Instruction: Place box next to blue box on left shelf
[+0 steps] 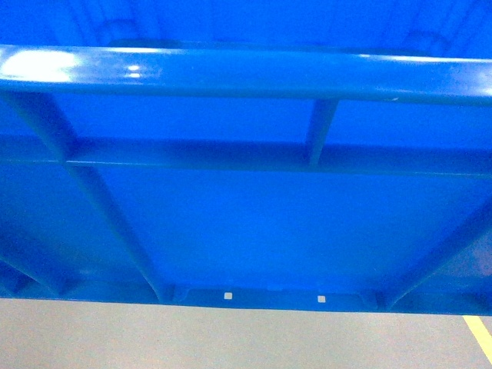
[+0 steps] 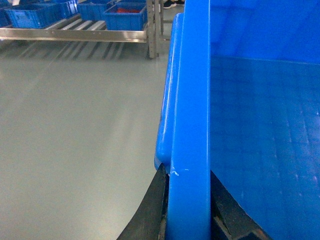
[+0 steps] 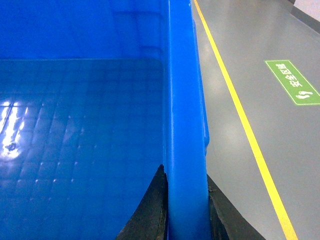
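Head view is almost fully blocked by the box (image 1: 246, 223): ribbed blue wall and thick rim fill the frame, only a strip of grey floor (image 1: 192, 338) and a bit of yellow line (image 1: 480, 334) show below. The box is held up off the floor between both arms. Left gripper (image 2: 189, 210) is clamped on the left rim, one dark finger (image 2: 150, 210) outside the wall, the other inside. Right gripper (image 3: 186, 210) grips the right rim the same way, fingers either side of the wall. Box interior has a grid-pattern bottom, nothing seen inside. In the left wrist view, far off across open floor, the left shelf (image 2: 75, 34) with roller rails carries several blue crates (image 2: 125, 15). In the right wrist view, a yellow floor line and a green floor sign (image 3: 292, 82) lie beside the box.
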